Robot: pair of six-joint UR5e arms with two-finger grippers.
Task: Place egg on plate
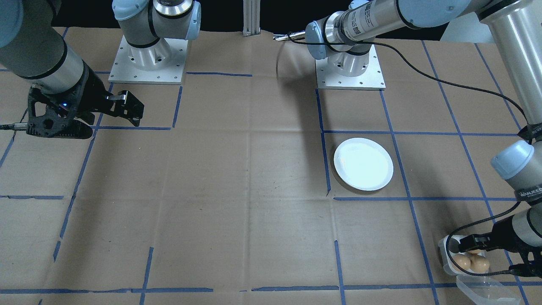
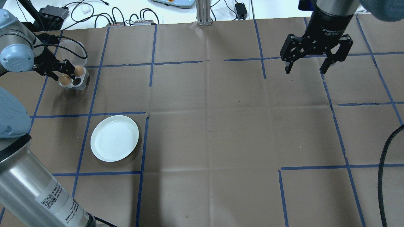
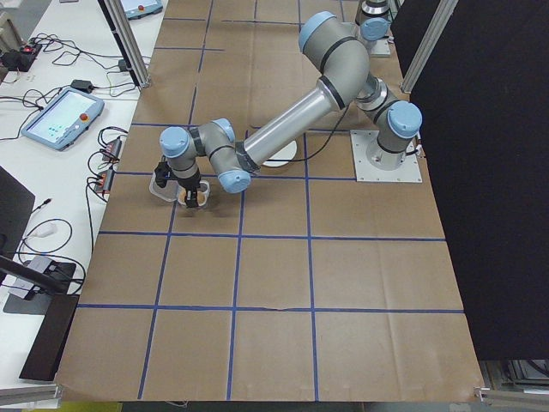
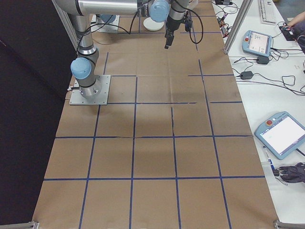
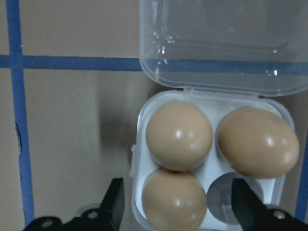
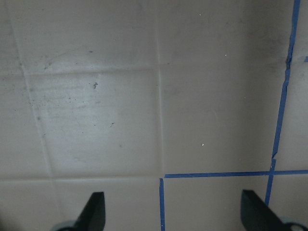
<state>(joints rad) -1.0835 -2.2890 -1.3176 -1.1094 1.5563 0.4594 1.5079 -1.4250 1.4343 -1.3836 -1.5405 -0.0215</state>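
Over the open egg tray (image 5: 207,159) at the surface's far left corner, the left tool (image 5: 175,211) hangs spread around the nearest egg (image 5: 174,199), well apart from the plate (image 2: 114,138); closing off-center could nudge its touching neighbour or crack the shell.

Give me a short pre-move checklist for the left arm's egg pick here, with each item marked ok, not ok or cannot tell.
1. Tray lid open and folded back: ok.
2. Left gripper open, fingers straddling the near egg in the egg tray: ok.
3. Fingers low enough to close around that egg: cannot tell; no view shows the height clearly.
4. Neighbouring eggs clear of the fingers: cannot tell; the eggs sit tightly together.
5. Plate empty and unobstructed: ok.
6. Right gripper open, far from tray and plate: ok.
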